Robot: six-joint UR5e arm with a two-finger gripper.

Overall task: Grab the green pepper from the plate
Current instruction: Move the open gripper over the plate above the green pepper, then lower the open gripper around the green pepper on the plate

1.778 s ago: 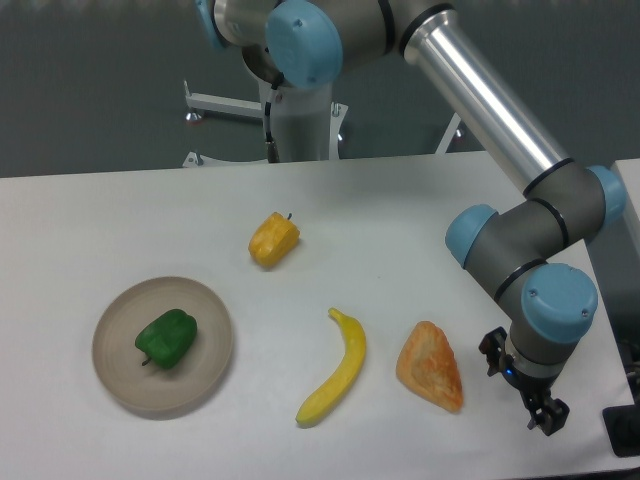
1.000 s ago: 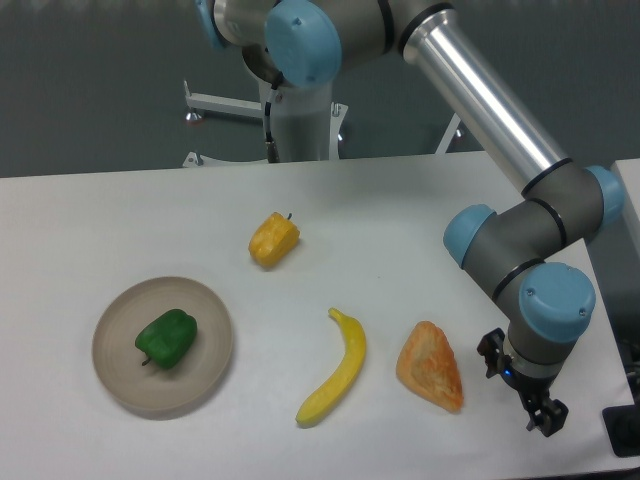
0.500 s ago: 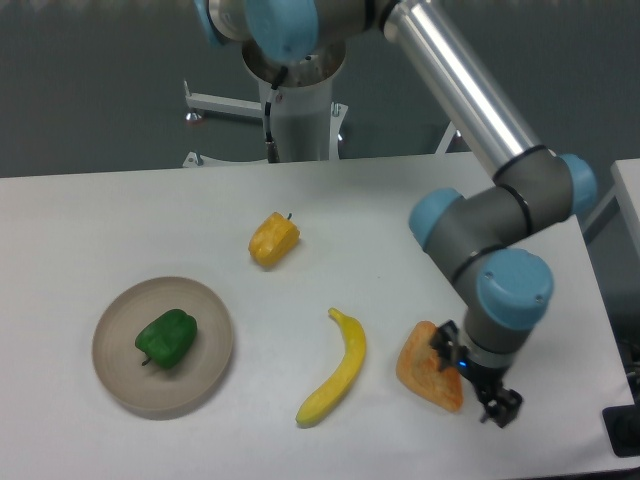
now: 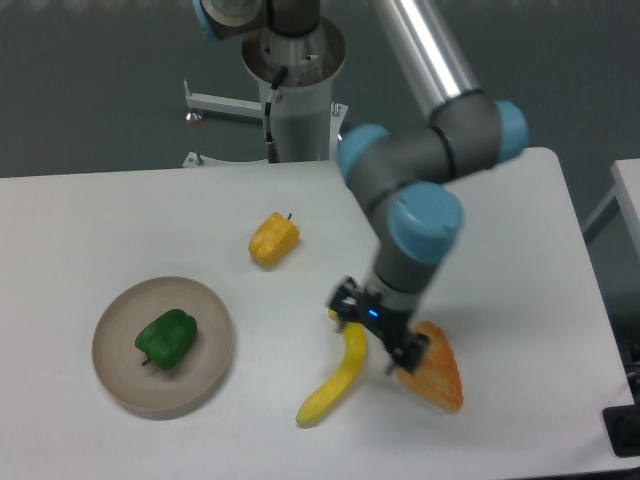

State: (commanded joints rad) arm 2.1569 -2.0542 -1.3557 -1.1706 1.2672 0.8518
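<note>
The green pepper is lying on the plate, a little left of the dish's middle, untouched and well apart from the arm. The gripper is hanging well above the table's middle, right above the upper end of the banana and just beside the left edge of the orange wedge-shaped piece of food; from where I am standing its black fingers are spread wide apart, and nothing is showing between them. A small blue light is glowing on the gripper body. Above it the wrist, grey with pale blue caps, is leaning in from the upper right, and the long silver tube of the UR5e arm is running up and back toward the pedestal standing behind the far edge of the table. The banana is lying tilted, its stem end under the gripper and its other tip pointing toward the near edge. The yellow-orange pepper is sitting alone farther back, between the plate and the arm's base, clear of everything else. The plate is resting on the left part of the white table, near its front edge.
</note>
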